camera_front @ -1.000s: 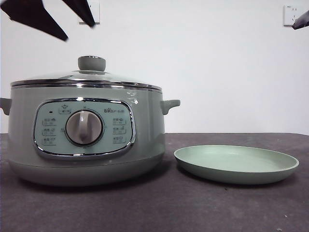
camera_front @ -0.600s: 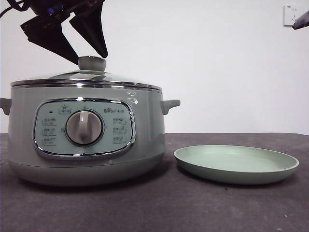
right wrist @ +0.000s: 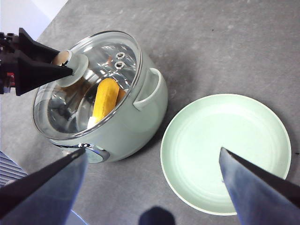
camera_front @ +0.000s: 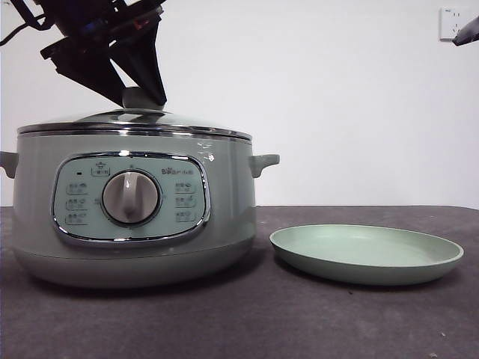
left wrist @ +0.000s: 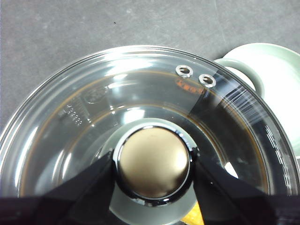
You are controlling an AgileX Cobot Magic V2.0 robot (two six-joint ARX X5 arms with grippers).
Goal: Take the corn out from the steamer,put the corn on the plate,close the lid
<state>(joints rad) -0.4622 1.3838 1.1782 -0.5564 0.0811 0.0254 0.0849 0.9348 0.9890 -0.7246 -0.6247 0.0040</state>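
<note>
The steamer (camera_front: 224, 217) stands at the table's left with the glass lid (camera_front: 187, 120) on it. My left gripper (camera_front: 142, 101) has come down on the lid's pale green knob (left wrist: 152, 161); its jaws press the knob from both sides. Through the glass, the right wrist view shows the corn (right wrist: 105, 98) lying inside the pot. The plate (camera_front: 367, 254) sits bare to the right of the steamer. My right gripper (right wrist: 152, 151) is open and empty, high above the table, off at the far right, beyond the plate.
The steamer's side handle (camera_front: 263, 161) sticks out toward the plate. The dark grey table (camera_front: 299, 321) stretches in front of both. A wall socket (camera_front: 449, 22) is at the top right, with the waiting arm's black tip (camera_front: 468, 31) beside it.
My left gripper came down from the top left onto the lid's knob and its jaws closed in around it. The lid, steamer and plate have not moved.
</note>
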